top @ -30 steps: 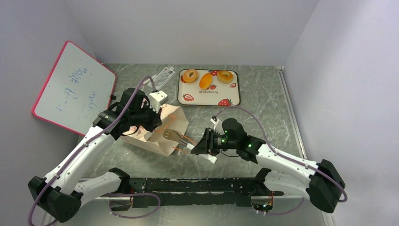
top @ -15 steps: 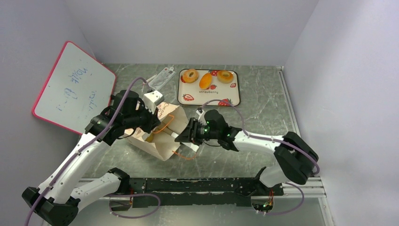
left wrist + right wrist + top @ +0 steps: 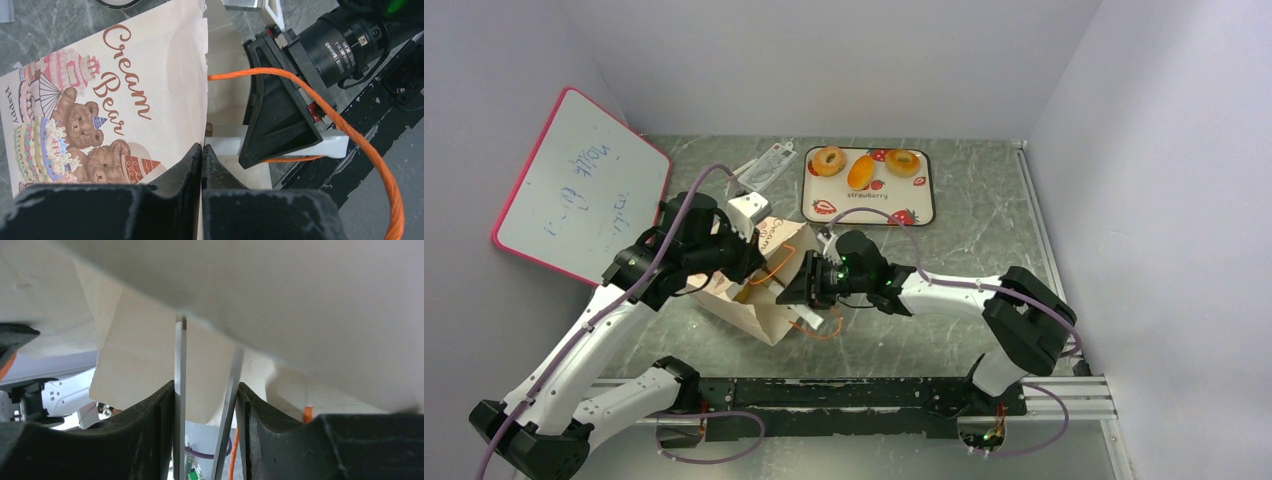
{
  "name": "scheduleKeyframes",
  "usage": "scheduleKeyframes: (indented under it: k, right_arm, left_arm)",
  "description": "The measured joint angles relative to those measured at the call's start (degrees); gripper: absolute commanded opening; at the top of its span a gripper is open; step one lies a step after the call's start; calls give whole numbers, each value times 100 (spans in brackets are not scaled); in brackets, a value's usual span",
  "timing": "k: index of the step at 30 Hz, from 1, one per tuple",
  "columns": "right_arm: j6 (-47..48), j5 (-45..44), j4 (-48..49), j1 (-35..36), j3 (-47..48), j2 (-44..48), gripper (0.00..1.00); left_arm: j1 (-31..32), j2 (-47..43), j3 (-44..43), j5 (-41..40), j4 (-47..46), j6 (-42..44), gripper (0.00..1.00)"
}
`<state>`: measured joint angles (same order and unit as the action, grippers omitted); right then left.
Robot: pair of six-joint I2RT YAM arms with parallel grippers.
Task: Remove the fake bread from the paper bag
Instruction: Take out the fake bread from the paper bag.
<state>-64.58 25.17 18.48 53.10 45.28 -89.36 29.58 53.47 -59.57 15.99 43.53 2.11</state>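
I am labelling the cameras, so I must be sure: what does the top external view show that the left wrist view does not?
Only top external: three fake bread pieces on the strawberry tray, and the whiteboard. Only left wrist: the teddy-bear print on the paper bag. Both: that bag, its orange handle, the left pincer shut on its edge, the right pincer at its mouth.

Two arms stand on a black mounting rail (image 3: 844,392). Left arm (image 3: 584,335) and right arm (image 3: 944,290): white link shells, black joint housings, and black blocks at the ends nearest the rail. A purple cable (image 3: 714,168) runs from the rail along each arm to its wrist. Green indicator lights (image 3: 844,262) sit on the right arm's joints farthest from the rail. Wrist camera lens (image 3: 345,44): black barrel, white lettering. Left gripper (image 3: 201,150): matte black, wedge-shaped fingers (image 3: 180,175).
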Motion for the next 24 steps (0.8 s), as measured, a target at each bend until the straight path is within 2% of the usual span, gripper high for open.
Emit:
scheduleKeyframes:
  k: [24]
  right_arm:
    - [846,461,-979,-22,-256,382,48]
  left_arm:
    - [-2,129,-11,79,-2,-46,7]
